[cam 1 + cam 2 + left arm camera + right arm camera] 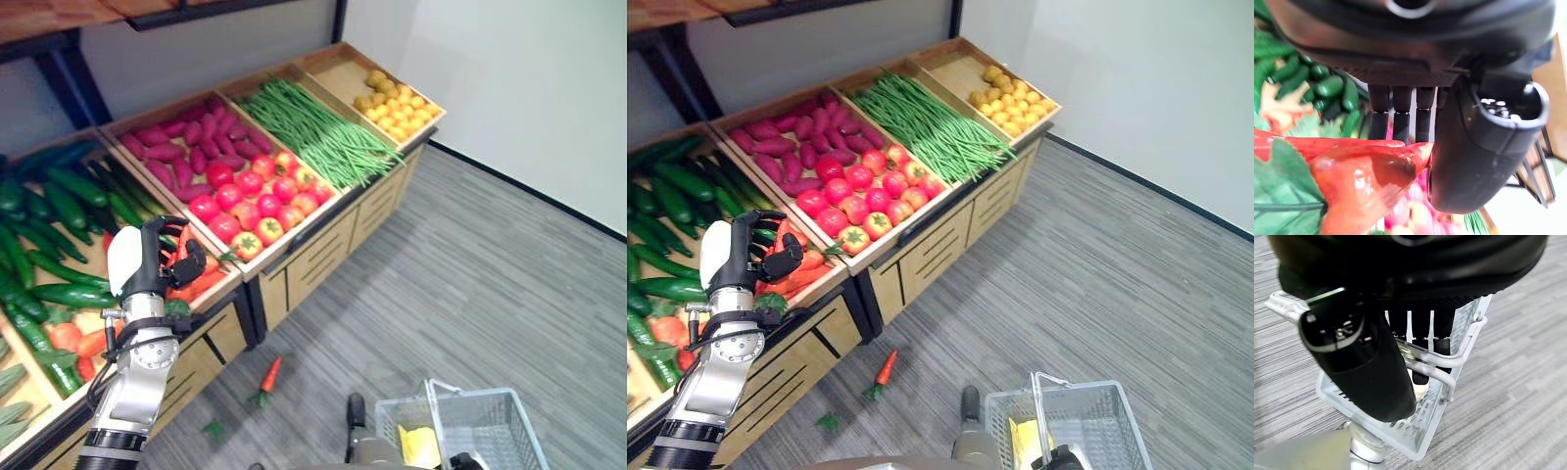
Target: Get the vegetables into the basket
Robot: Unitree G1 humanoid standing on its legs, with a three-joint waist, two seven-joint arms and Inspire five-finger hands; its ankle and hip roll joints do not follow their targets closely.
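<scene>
My left hand point(157, 259) is up above the carrot bin of the wooden display stand point(294, 257). Its fingers point(1400, 117) sit behind an orange carrot point(1366, 171) and its thumb point(1474, 147) presses the carrot's front, so the hand is closed on it. My right hand point(1366, 357) has its fingers curled round the white handle point(1449, 362) of the wire basket point(509, 401), which hangs low over the floor at the lower right. Something yellow point(419, 446) lies in the basket.
One carrot point(270, 375) and a green leaf point(214, 428) lie on the grey floor before the stand. The bins hold cucumbers point(59, 206), purple sweet potatoes point(186, 137), tomatoes point(250, 201), green beans point(323, 137) and yellow fruit point(397, 108). A white wall point(529, 88) stands at the right.
</scene>
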